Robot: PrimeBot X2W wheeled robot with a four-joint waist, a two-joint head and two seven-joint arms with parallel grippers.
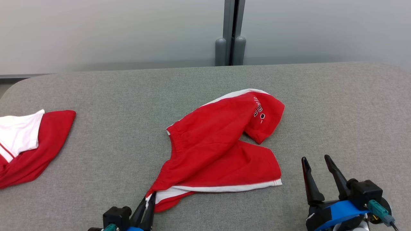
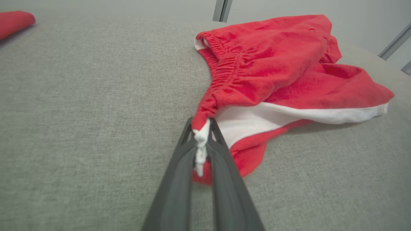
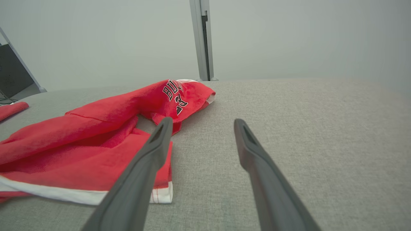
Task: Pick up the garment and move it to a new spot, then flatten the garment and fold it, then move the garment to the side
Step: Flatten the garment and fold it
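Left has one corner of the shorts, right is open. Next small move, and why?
Probably bring the open right gripper across to the white-hemmed corner nearest it and close: the left gripper pinches only one corner, and the shorts lie crumpled.

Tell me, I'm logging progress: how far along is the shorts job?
Early. Nothing looks finished: the shorts lie crumpled, one leg flopped over. In hand: the left end effector is shut on their near corner; the right end effector is open beside them. Left: flattening, folding, moving aside.
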